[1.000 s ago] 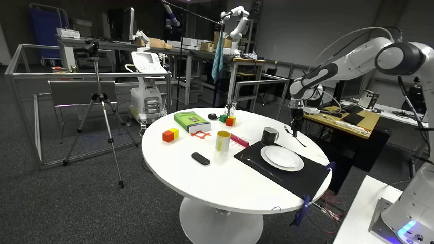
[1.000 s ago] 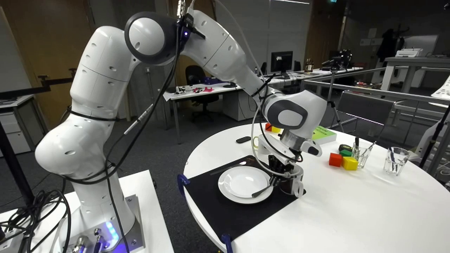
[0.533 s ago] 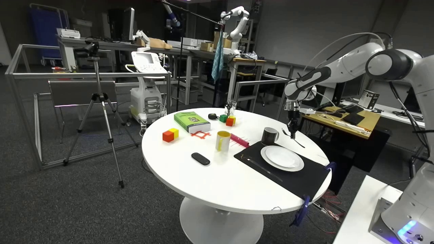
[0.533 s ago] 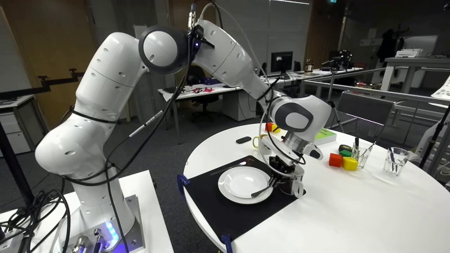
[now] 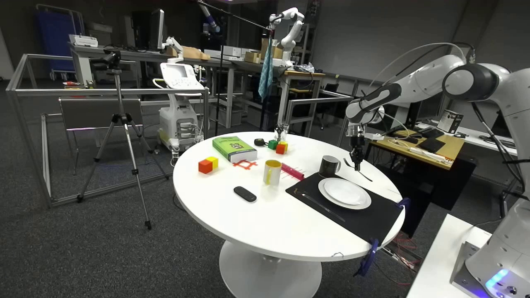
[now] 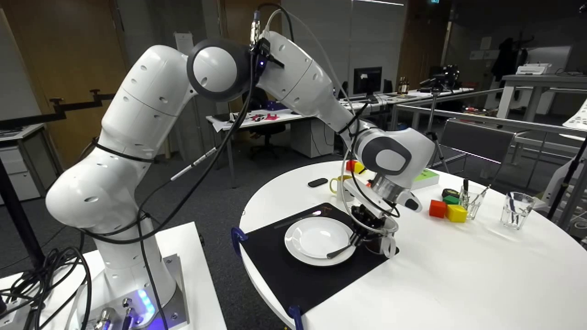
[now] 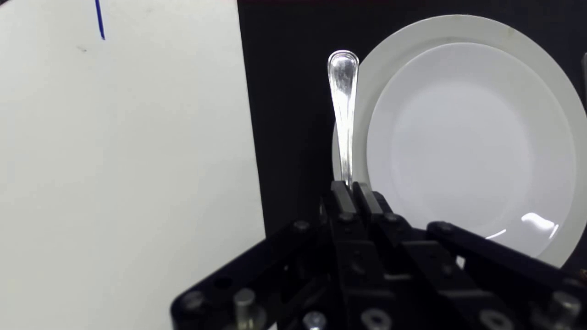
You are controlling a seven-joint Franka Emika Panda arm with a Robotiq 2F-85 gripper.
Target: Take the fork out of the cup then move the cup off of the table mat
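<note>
The cup (image 5: pixel 329 166) is a small black mug with a pale rim and handle. It stands upright at the far corner of the black table mat (image 5: pixel 374 221). In an exterior view the cup (image 6: pixel 375 246) is partly hidden behind my gripper (image 6: pixel 357 238). My gripper (image 5: pixel 357 167) is shut on the fork (image 5: pixel 365 176) and holds it lying nearly level, outside the cup. In the wrist view the silver fork handle (image 7: pixel 344 101) points away from the jaws (image 7: pixel 353 188), over the plate's rim and the mat. The fork's other end is hidden there.
White stacked plates (image 5: pixel 345 193) and a knife (image 5: pixel 321 206) lie on the mat. Blue clamps (image 5: pixel 368 258) grip its edge. A white-yellow mug (image 5: pixel 272 173), a red-pink strip (image 5: pixel 292 171), a dark remote (image 5: pixel 245 193), a book (image 5: pixel 234 150), blocks (image 6: pixel 456 213) and glasses (image 6: pixel 517 211) stand around.
My gripper has moved slightly lower and a little sideways, with the fork still in it. The arm's elbow has come down. The cup, plates and mat have not moved.
</note>
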